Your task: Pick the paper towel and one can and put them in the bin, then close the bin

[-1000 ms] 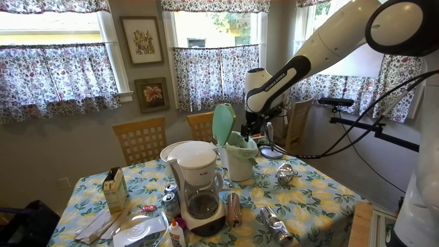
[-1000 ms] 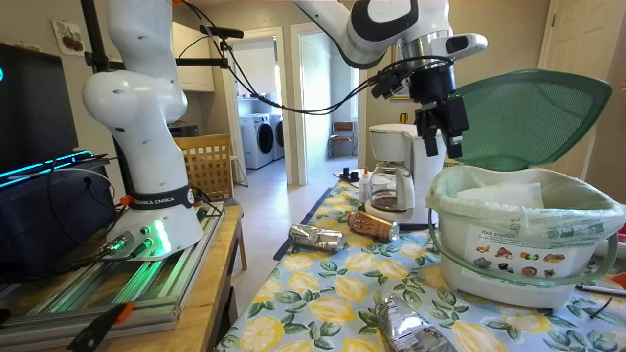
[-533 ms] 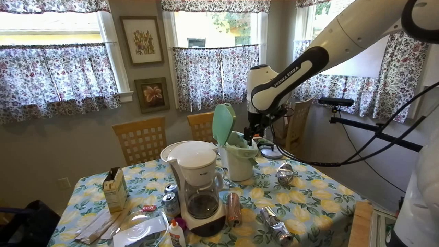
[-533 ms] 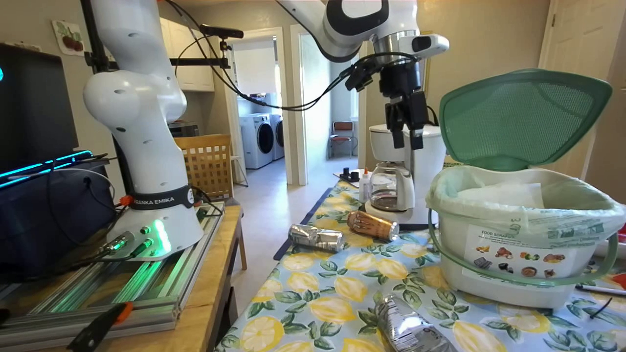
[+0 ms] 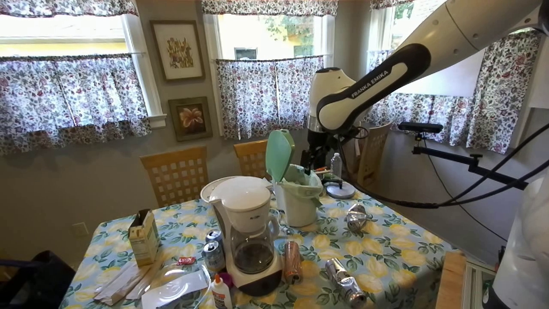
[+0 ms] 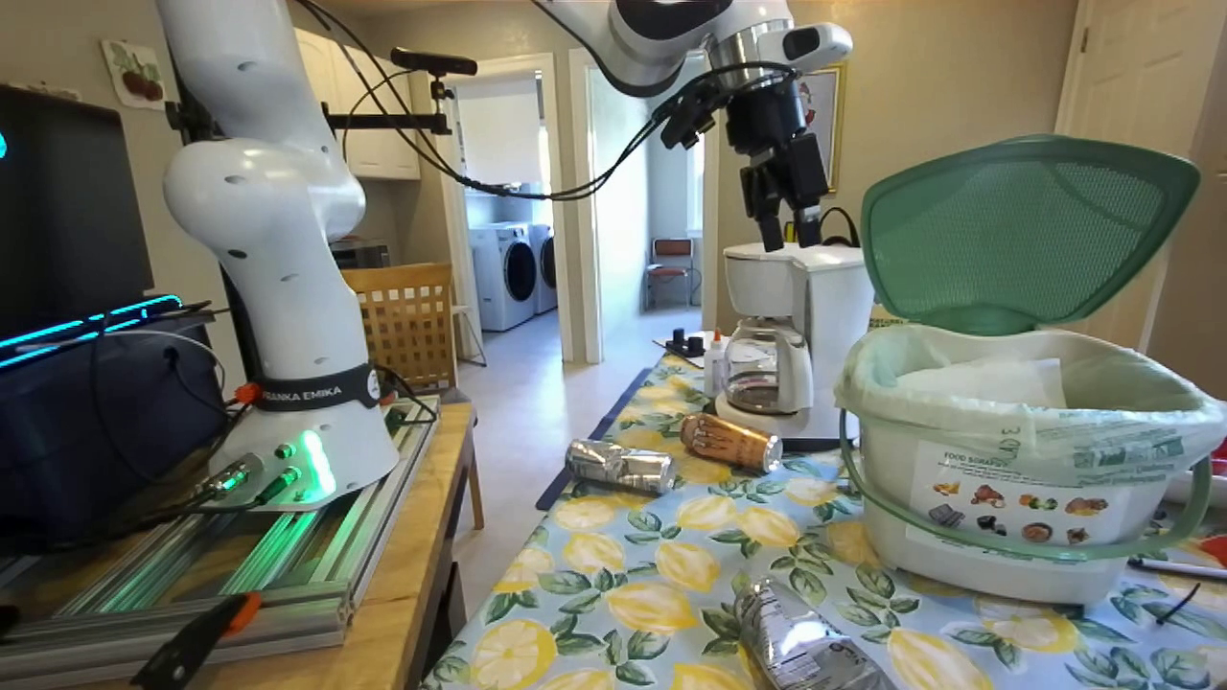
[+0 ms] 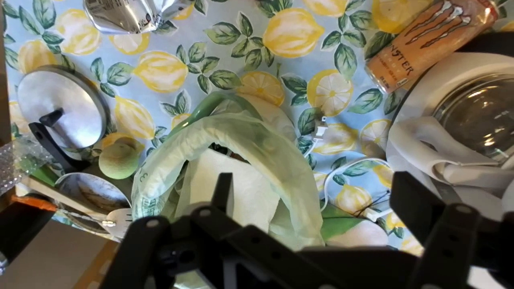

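Observation:
The cream-white bin stands on the table with its green lid open. The white paper towel lies inside it; it also shows in the wrist view. My gripper is open and empty, raised above the table. In the wrist view the jaws span the bin's lined opening and the gap towards the coffee maker. An orange can and a dented silver can lie on their sides. Upright cans stand beside the coffee maker.
The white coffee maker stands beside the bin. A crumpled silver can or packet lies near the bin. A pan lid, a glue bottle, a box and a white cord are also there.
My gripper has moved away from the bin, leftward in an exterior view towards the coffee maker, and has risen. The bin, its lid, the paper towel and the cans have not moved.

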